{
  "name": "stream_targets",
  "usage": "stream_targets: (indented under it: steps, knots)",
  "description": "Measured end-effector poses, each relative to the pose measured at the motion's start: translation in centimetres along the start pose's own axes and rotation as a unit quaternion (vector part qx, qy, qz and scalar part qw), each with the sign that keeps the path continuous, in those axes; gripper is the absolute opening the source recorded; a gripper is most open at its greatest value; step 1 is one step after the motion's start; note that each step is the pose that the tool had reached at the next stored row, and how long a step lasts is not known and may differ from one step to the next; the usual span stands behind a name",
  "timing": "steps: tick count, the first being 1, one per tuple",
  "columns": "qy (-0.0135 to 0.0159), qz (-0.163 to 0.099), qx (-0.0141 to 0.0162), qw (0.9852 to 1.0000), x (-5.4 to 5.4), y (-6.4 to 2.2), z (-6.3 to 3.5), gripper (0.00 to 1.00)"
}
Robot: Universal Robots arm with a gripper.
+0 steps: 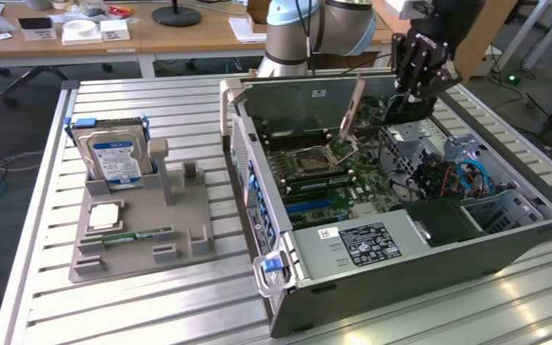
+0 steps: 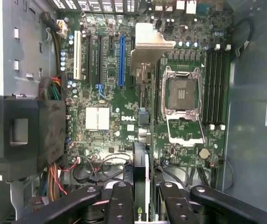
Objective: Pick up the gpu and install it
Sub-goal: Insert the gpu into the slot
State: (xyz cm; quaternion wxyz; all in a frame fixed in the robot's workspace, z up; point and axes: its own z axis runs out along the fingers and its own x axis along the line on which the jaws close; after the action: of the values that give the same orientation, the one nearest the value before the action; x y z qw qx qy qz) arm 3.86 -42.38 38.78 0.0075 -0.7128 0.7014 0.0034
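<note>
Fingers are closed narrowly on the gpu, which is gripped on edge between the two pads. From the room, the gripper hangs over the far end of the open case, with the card's dark body below it and clear of the board.

Progress: I judge the pick-up done. The tray on the exterior view's left holds the hard drive and memory stick, with no card among its posts. Installation is not done. The card is seated in no slot, and the blue slot and its black neighbours stand unoccupied. The card's edge runs roughly parallel to those slots but is offset from them, nearer the socket.

Clearances:
- The socket's latch frame is swung open low over the board, near the held card. I judge it the likeliest snag.
- The held card's silver bracket hangs above the board, between the blue slot and the socket.
- The power supply closes off the near end of the case.
- Loose cables and the drive cage crowd the exterior view's right.
- The case is open overhead, and the slot area itself looks unobstructed.
</note>
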Motion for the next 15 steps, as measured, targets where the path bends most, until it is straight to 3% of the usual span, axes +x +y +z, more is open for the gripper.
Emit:
stream_targets:
  steps: [15]
  knots:
    - [0.0001, 0.0, 0.0017, 1.0, 0.0, 3.16, 0.22, 0.26]
